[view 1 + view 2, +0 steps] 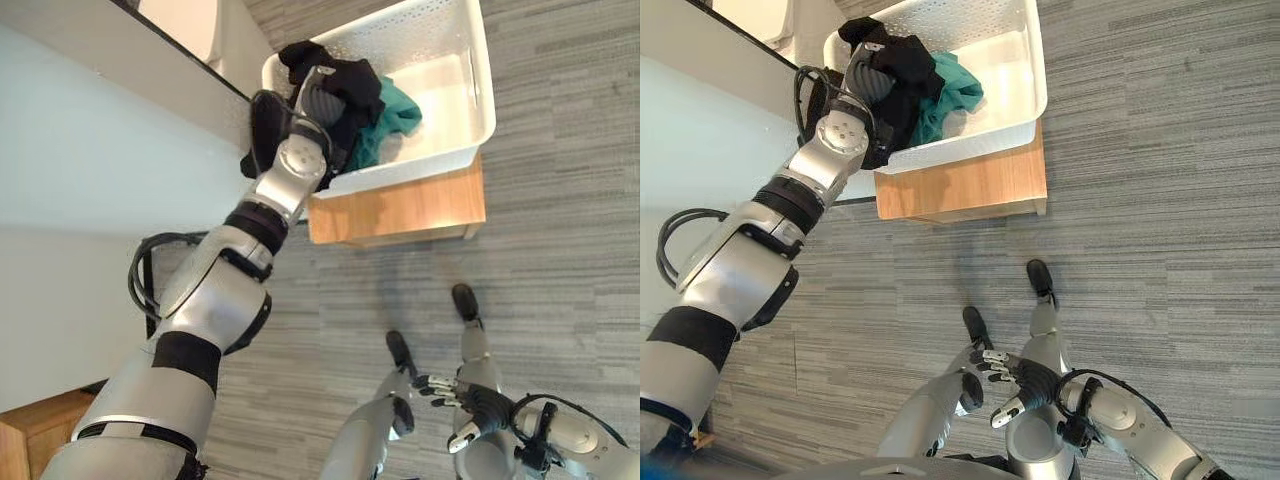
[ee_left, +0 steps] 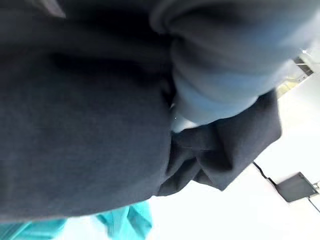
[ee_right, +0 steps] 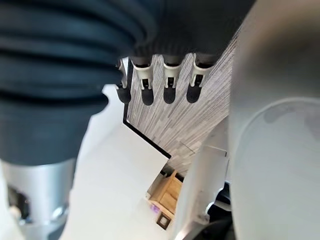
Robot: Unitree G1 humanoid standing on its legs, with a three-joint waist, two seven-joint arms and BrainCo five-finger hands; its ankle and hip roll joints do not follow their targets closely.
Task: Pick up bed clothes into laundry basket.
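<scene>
Landmark: white perforated laundry basket (image 1: 478,90), set on a low wooden stand (image 1: 400,208) beside the pale bed (image 1: 90,150), over grey striped carpet (image 1: 560,250).

Left hand (image 1: 318,98) reaching from the bed side across the basket's near-left corner, wrapped in a black garment (image 1: 350,85). Cloth draped over the hand and spilling both inside the basket and over its rim toward the bed, probably because the hand is mid-delivery and has not let go. Fingers buried in the dark fabric, so cannot tell whether curled round it or loose; in the left wrist view, dark folds (image 2: 85,125) pressed close against the camera, with the hand's ribbed cover alongside. Judged as the release step: garment above the basket floor, part of it hanging outside the rim and likely to slip back out unless carried further in.

Teal garment (image 1: 390,120) already lying inside the basket, beside and partly under the black one, against the left half of the floor; the basket's right half bare white.

Right hand (image 1: 1005,385) hanging low, well away from the basket, over the carpet. Fingers (image 3: 170,82) straight and relaxed, holding nothing, seemingly parked to keep clear of the working arm.

Risk, as a judgement: trailing black cloth catching on the basket rim.
</scene>
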